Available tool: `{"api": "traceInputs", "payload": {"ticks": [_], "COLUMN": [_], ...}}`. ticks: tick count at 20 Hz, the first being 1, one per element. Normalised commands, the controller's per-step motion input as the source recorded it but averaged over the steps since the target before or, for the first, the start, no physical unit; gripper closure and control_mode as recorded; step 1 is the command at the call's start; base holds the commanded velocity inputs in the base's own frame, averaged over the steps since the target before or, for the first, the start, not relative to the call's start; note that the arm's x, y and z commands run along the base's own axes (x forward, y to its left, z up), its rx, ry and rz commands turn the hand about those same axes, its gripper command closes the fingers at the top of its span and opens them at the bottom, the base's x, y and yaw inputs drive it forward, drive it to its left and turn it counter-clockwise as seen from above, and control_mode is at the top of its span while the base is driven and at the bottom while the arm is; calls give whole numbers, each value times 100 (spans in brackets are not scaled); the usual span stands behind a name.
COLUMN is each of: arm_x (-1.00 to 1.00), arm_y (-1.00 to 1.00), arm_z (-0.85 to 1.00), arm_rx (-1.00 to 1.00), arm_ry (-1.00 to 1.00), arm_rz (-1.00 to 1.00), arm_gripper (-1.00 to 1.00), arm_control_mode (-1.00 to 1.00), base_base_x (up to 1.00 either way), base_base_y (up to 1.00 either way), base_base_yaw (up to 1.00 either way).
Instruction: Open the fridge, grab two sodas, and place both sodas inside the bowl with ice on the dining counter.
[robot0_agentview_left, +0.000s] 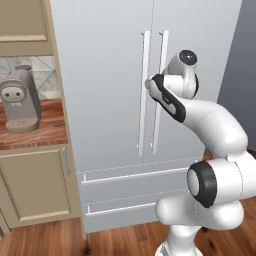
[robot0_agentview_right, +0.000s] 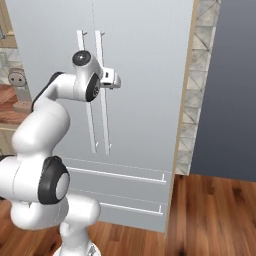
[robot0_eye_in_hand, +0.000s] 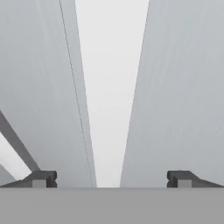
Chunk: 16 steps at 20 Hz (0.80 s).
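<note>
The fridge (robot0_agentview_left: 105, 75) is a tall light-grey French-door unit, and both doors are shut. Its two long vertical bar handles (robot0_agentview_left: 145, 90) stand side by side at the door seam. My gripper (robot0_agentview_right: 114, 78) is at upper handle height, right against the right door's handle (robot0_agentview_right: 101, 100). In the hand view my gripper (robot0_eye_in_hand: 111, 178) is open wide, with that pale handle (robot0_eye_in_hand: 111, 87) running up between the fingertips (robot0_eye_in_hand: 41, 178), untouched. The other handle (robot0_eye_in_hand: 11, 153) crosses the lower left corner. The sodas, the bowl with ice and the dining counter are out of view.
Two fridge drawers (robot0_agentview_left: 130, 175) with horizontal bar pulls sit below the doors. Left of the fridge, a grey coffee machine (robot0_agentview_left: 20, 100) stands on a wooden counter (robot0_agentview_left: 45, 130) over beige cabinets (robot0_agentview_left: 37, 185). A dark grey wall (robot0_agentview_right: 230, 75) rises at the right above wood flooring (robot0_agentview_right: 215, 215).
</note>
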Motion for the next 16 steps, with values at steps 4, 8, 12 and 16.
{"api": "traceInputs", "payload": {"ticks": [4,8,12,16], "arm_x": [26,29,29,28], "arm_y": [0,0,0,2], "arm_z": [-11,-12,-11,-16], "arm_rx": [0,0,0,0], "arm_ry": [-1,-3,-1,-1], "arm_rz": [0,0,0,0], "arm_gripper": [-100,-100,-100,100], "arm_control_mode": [-100,-100,-100,-100], "base_base_x": [0,0,0,0], "base_base_y": [0,0,0,0], "base_base_yaw": [0,0,0,0]}}
